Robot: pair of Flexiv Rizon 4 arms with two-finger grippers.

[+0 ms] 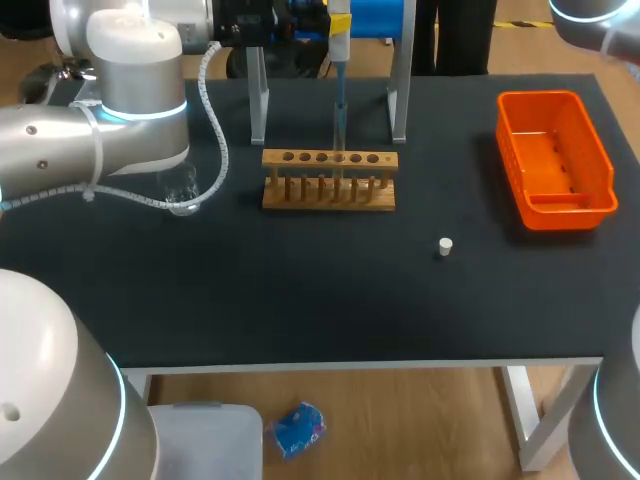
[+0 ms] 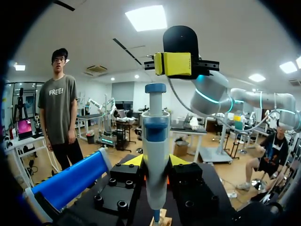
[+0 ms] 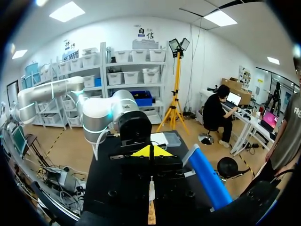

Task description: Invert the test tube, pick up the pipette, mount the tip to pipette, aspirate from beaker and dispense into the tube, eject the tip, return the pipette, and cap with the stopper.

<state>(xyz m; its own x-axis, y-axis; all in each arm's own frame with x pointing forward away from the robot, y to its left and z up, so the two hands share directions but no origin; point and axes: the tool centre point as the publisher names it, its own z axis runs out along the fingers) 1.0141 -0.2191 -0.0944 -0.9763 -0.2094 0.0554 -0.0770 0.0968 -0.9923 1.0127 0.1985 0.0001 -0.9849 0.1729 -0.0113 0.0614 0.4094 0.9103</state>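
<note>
One pipette [image 1: 340, 45] stands vertical, narrow end over the rack [image 1: 329, 197].

Head: high behind, looking down on black table [image 1: 300, 300].
Left wrist: close behind blue-and-white plastic pipette [image 2: 155, 141], facing silver right arm [image 2: 211, 94].
Right wrist: high, facing silver left arm [image 3: 96, 120].
Shared: light wooden rack [image 1: 329, 180], all 3.

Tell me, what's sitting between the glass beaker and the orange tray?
In the head view the wooden rack stands between the beaker and the orange tray. The white stopper lies off that line, nearer the front edge.
</note>
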